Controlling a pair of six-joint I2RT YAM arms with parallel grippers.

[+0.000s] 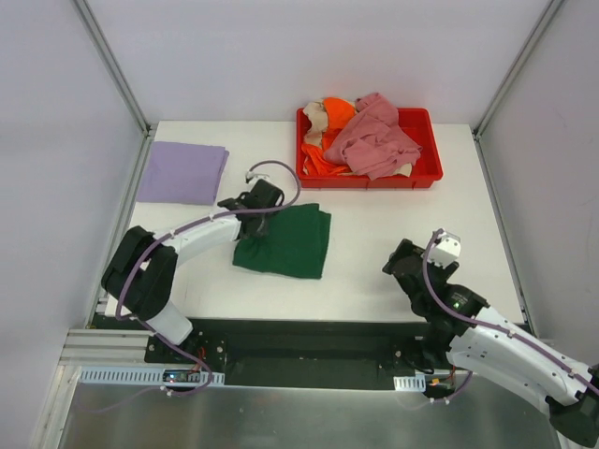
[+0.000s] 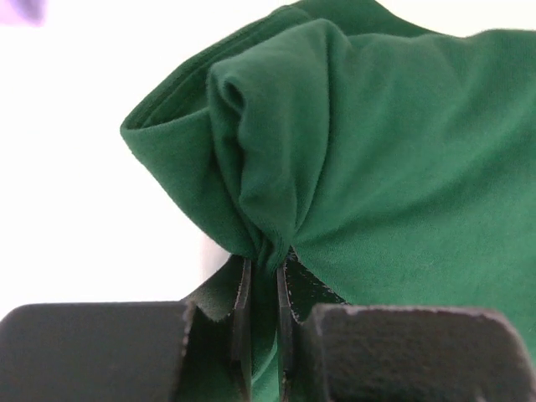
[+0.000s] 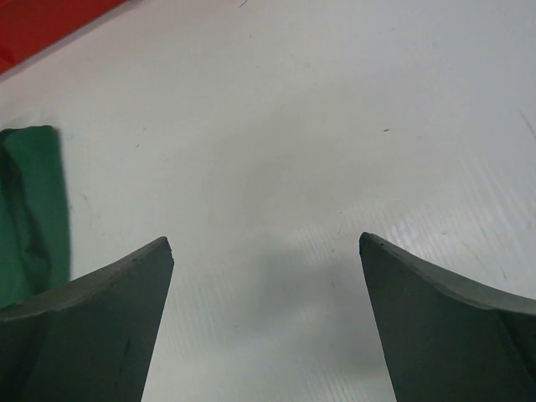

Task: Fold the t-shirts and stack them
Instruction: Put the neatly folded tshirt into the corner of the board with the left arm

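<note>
Carrying everything, the white surface [image 1: 374, 271] fills the middle of the top view. One red tray [image 1: 427, 176] sits at its far edge, right of centre.

Five t-shirts can be counted: two on the surface and three heaped in the tray. The dark green t-shirt [image 1: 290, 243] lies folded near the middle of the surface. The lavender t-shirt [image 1: 182, 171] lies folded flat at the far left corner, a little apart from the green one. In the tray, the pink t-shirt [image 1: 376, 140] is crumpled on top. The orange t-shirt [image 1: 334, 114] shows beside and beneath it, and the beige t-shirt [image 1: 315, 120] peeks out at the tray's left end.

Two arms reach in from the near edge. The left pincer [image 1: 255, 210] is at the green shirt's far left corner. The right pincer [image 1: 401, 260] hovers over bare surface to the right of that shirt.

From above, the left fingers are too small to read. The left wrist view shows what that view cannot: the left pincer [image 2: 264, 276] is clamped on a gathered fold of the green cloth [image 2: 377, 167], which bunches upward from the narrow slit between the fingers.

In the right wrist view, the right pincer [image 3: 266, 251] stands wide apart and grips nothing, with only surface between its fingers. An edge of green shirt [image 3: 29, 209] shows at the left, and a corner of the tray [image 3: 42, 21] at the top left.
</note>
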